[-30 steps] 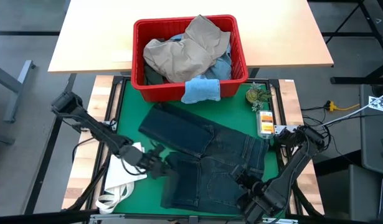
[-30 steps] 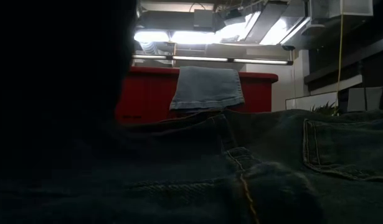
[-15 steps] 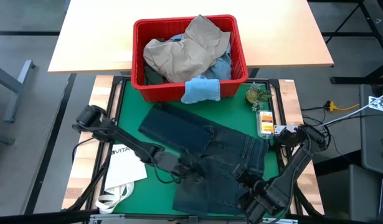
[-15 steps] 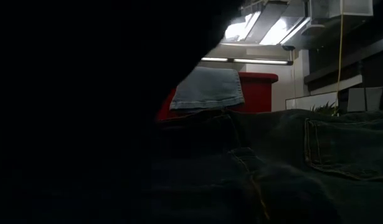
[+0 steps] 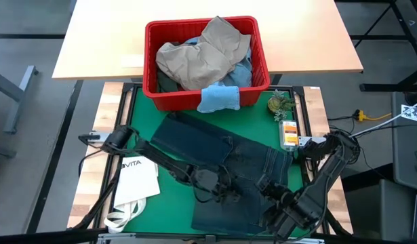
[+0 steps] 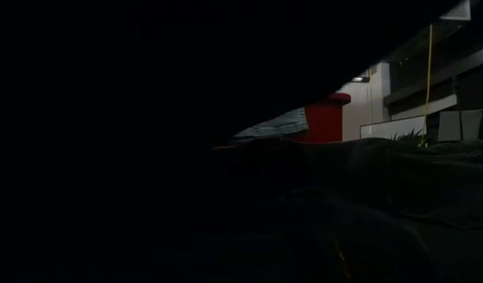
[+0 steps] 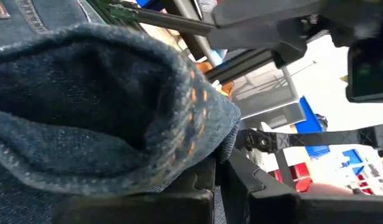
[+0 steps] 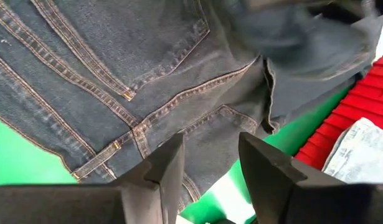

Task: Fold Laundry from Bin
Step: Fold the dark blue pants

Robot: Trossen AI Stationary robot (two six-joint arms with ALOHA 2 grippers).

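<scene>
A green-covered worktop [image 5: 144, 125] carried dark navy jeans [image 5: 215, 152] spread across its middle, a white VITA tote bag [image 5: 135, 183] at its left edge, and a red bin [image 5: 151, 71] at the far edge, reaching onto a pale wooden table [image 5: 100, 41] beyond. A small plant [image 5: 281, 104] sat near the bin's right corner.

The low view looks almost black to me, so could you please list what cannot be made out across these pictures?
- Low view: dark denim close to the lens hides most of the table; only a corner of the red bin shows.
- High view: the left gripper is too small to show its grip on the dark jeans.
- High view: garments under the tan trousers are buried.
- Left wrist view: a denim fold blocks the table.
</scene>
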